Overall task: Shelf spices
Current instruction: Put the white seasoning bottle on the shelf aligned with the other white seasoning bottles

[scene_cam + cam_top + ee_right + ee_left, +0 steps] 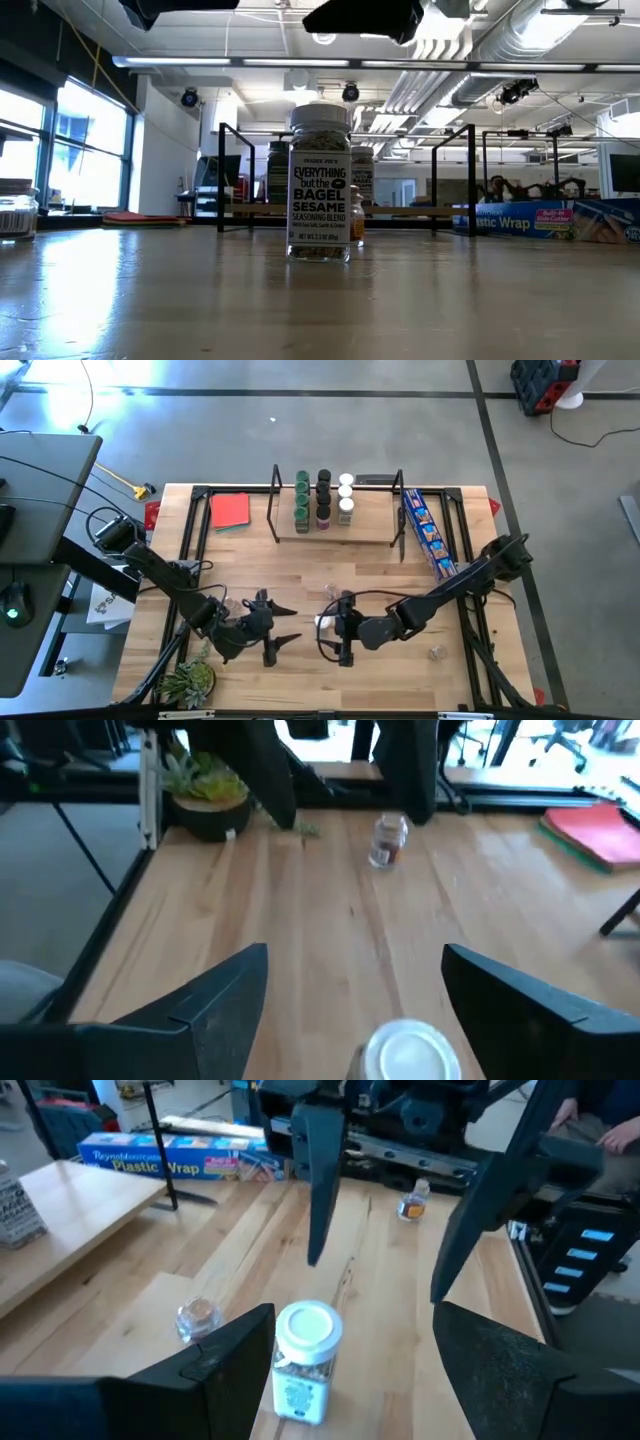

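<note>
the white-lidded jar (325, 622) stands upright on the worktop (300, 680), well short of the shelf (335, 525), where eleven jars already stand in rows. your right pincer (343, 628) hangs above it with fingers spread wide and nothing held; the lid shows just ahead between them in its wrist view. your left pincer (272, 628) faces it from the other side, also wide open and empty. the right arm looks nearer. the jar's long axis is vertical, so come down from above. two small clear jars (435, 653) wait nearby.

Wood table (300, 560) (shelf (335, 525), jars (322, 500))
</note>
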Robot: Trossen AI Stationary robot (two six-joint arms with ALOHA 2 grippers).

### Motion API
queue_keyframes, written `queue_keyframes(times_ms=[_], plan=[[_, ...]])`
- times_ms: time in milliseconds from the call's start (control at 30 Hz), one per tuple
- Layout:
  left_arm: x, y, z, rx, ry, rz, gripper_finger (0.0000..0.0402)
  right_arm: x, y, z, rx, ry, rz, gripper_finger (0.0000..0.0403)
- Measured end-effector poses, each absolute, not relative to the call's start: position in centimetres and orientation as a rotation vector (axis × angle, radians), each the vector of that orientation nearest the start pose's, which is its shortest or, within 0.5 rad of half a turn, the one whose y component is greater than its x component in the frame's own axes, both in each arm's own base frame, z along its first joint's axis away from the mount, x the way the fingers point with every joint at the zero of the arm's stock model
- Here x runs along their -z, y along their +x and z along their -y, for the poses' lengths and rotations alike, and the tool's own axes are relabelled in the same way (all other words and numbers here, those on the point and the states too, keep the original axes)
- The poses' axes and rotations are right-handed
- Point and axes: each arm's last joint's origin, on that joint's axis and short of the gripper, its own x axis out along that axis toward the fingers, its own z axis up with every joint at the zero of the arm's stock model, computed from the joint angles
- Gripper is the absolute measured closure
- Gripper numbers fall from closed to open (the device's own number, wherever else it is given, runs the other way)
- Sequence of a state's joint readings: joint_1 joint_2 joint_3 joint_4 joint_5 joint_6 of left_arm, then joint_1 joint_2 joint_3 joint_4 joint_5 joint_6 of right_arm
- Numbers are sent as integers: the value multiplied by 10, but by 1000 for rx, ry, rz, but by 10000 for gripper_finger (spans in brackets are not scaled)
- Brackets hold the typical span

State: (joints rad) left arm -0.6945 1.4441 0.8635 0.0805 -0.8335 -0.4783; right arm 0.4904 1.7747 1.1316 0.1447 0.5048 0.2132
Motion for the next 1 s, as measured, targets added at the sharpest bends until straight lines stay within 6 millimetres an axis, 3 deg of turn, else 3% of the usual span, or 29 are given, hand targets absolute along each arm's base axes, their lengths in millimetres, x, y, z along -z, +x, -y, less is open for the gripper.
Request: queue_keyframes(times_ms=[267,433,633,1000], plan=[[-237,244,175,-237,-117,-332,135,-189,359,-169,127,-41,-472,107],[-237,242,176,-232,-113,-336,135,-186,358,-164,204,-54,-491,107],[-236,241,179,-224,-110,-338,135,-177,359,-158,180,-15,-562,111],[-221,245,185,-240,-103,-364,135,-169,362,-157,174,-13,-579,180]])
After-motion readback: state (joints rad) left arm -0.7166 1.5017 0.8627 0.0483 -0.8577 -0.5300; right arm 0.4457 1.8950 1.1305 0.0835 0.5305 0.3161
